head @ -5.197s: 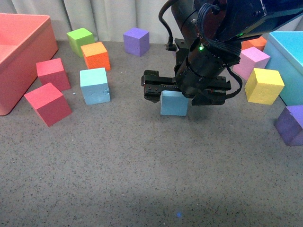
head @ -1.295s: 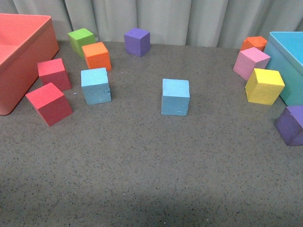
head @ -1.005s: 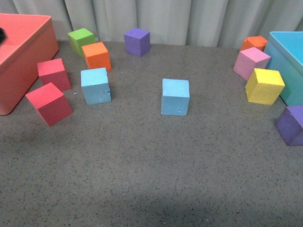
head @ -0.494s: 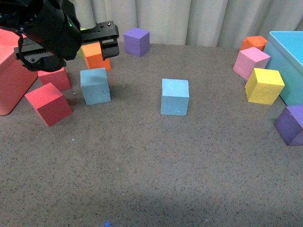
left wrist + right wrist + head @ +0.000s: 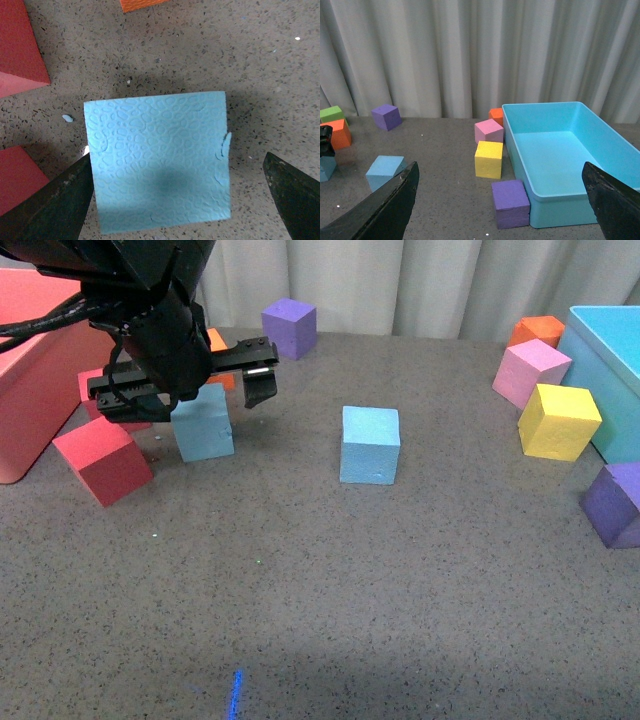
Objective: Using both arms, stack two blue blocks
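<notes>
One blue block (image 5: 370,445) stands alone in the middle of the table. The other blue block (image 5: 203,428), with small nicks on its edge, stands to its left. My left gripper (image 5: 190,400) is open and hangs right over this nicked block. In the left wrist view the nicked block (image 5: 157,160) lies between the two fingers; one finger (image 5: 55,205) is at its side, the other (image 5: 295,200) stands well apart. My right gripper (image 5: 495,210) is open and empty, out of the front view. Its wrist view shows the middle block (image 5: 385,171) far off.
A red bin (image 5: 40,370) stands at the far left and a light blue bin (image 5: 612,360) at the far right. Red cubes (image 5: 102,458), an orange cube (image 5: 216,340) and a purple cube (image 5: 288,325) surround the left arm. Pink (image 5: 530,370), yellow (image 5: 557,420) and purple (image 5: 612,502) cubes stand by the blue bin.
The right arm let go of the middle blue block and left the front view. The left arm came in from the left and moved over the nicked blue block.
</notes>
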`<state>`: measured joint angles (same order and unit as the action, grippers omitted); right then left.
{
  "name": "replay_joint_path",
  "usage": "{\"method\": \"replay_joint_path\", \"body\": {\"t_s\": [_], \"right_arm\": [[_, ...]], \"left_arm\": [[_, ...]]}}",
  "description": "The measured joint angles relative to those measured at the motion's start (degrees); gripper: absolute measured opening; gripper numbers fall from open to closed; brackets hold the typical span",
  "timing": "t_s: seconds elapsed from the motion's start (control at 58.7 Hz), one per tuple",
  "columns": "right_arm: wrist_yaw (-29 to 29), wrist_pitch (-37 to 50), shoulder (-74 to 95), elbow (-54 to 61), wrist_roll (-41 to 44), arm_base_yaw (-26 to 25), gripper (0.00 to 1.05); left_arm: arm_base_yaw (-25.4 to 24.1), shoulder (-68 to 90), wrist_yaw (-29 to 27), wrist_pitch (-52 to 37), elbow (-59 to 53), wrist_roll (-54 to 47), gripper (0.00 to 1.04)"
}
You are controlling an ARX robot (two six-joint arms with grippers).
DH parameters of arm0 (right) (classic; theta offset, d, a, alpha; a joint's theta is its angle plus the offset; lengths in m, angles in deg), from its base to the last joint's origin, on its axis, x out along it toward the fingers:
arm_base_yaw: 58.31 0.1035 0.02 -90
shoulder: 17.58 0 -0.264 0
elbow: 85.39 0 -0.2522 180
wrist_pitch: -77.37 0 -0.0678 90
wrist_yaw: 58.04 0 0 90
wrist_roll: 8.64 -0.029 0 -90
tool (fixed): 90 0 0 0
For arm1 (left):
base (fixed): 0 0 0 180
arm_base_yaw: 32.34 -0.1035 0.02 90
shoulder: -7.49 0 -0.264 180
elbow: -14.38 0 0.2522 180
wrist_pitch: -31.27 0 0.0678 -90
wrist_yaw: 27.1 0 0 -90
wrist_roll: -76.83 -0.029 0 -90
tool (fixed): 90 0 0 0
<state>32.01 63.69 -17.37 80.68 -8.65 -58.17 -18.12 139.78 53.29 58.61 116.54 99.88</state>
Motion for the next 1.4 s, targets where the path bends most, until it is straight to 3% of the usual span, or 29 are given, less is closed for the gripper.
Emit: {"method": "replay_joint_path", "body": {"t_s": [0.051, 0.273, 0.409, 0.665, 0.852, 1.125, 1.397], "right_arm": [[0.0, 0.0, 0.0, 0.0, 0.0, 0.0, 0.95], [0.0, 0.0, 0.0, 0.0, 0.0, 0.0, 0.95], [0.02, 0.0, 0.0, 0.0, 0.0, 0.0, 0.95], [0.0, 0.0, 0.0, 0.0, 0.0, 0.0, 0.95], [0.0, 0.0, 0.0, 0.0, 0.0, 0.0, 0.95], [0.0, 0.0, 0.0, 0.0, 0.0, 0.0, 0.95], [0.0, 0.0, 0.0, 0.0, 0.0, 0.0, 0.95]], "left_arm": [[-0.02, 0.85, -0.48, 0.07, 0.66, 0.13, 0.95], [-0.28, 2.38, -1.25, 2.38, 2.71, 0.24, 0.57], [-0.22, 2.16, -0.9, 2.45, 2.6, 0.22, 0.49], [2.23, -3.32, -0.92, 2.86, 0.42, 0.22, 0.44], [8.5, -8.72, -2.56, 4.0, 0.7, 0.22, 0.43], [16.13, -6.67, -3.93, 7.5, 3.98, 1.29, 0.42], [18.97, -3.19, -5.18, 10.38, 9.7, 1.75, 0.41]]}}
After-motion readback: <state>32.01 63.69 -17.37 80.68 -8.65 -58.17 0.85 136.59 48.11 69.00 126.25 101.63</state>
